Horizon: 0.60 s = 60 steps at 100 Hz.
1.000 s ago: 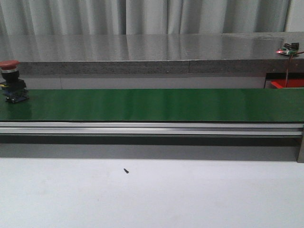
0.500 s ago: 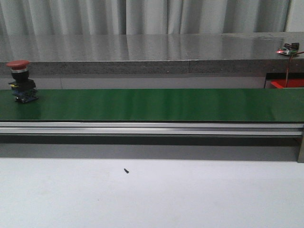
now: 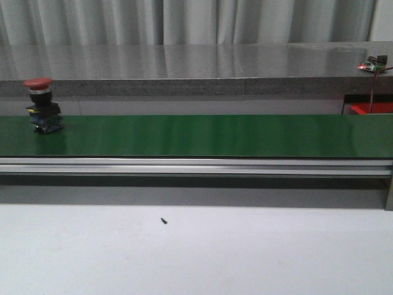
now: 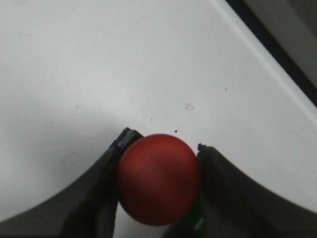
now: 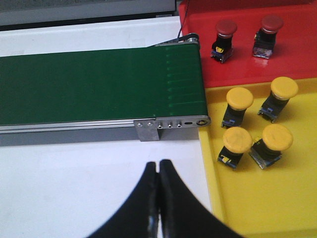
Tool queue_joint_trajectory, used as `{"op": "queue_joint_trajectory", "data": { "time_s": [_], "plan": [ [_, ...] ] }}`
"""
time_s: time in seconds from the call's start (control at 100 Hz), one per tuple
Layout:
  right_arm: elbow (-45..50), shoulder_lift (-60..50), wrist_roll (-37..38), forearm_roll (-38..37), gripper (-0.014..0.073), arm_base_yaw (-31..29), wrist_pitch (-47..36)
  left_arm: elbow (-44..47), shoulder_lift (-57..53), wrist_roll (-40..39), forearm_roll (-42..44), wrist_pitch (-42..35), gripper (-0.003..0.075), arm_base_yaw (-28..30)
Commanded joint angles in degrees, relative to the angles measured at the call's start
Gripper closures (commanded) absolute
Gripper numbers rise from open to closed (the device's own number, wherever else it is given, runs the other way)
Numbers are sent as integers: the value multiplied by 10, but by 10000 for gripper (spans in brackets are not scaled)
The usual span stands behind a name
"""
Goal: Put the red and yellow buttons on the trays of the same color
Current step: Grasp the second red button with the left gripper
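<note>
Left gripper (image 4: 158,163) was clamped on a red button (image 4: 158,186). Another, red-capped, stood on the belt (image 3: 215,135) far left (image 3: 43,107). Right gripper (image 5: 158,173) was closed, empty, probably idle; red tray (image 5: 237,69) and yellow tray (image 5: 257,198) lay just beside. Next: carry it to red.

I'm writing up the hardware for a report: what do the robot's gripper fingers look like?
Both wrist views show plain black, matte fingers that curve inward and taper to narrow tips: left gripper, right gripper. No cables, markings or padding of another colour are visible. The arms themselves are out of view.
</note>
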Motion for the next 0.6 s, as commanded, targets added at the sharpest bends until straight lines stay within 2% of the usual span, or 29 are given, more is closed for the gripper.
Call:
{"op": "queue_joint_trajectory", "data": {
  "time_s": [0.0,0.31,0.59],
  "plan": [
    [-12,3,-9,1,612,-1,-37,-17,-70,6,10,8,428,2],
    [-12,3,-9,1,612,-1,-37,-13,-160,68,21,109,428,-3],
    [-12,3,-9,1,610,-1,-37,45,-215,97,-5,102,428,-16]
  ]
}}
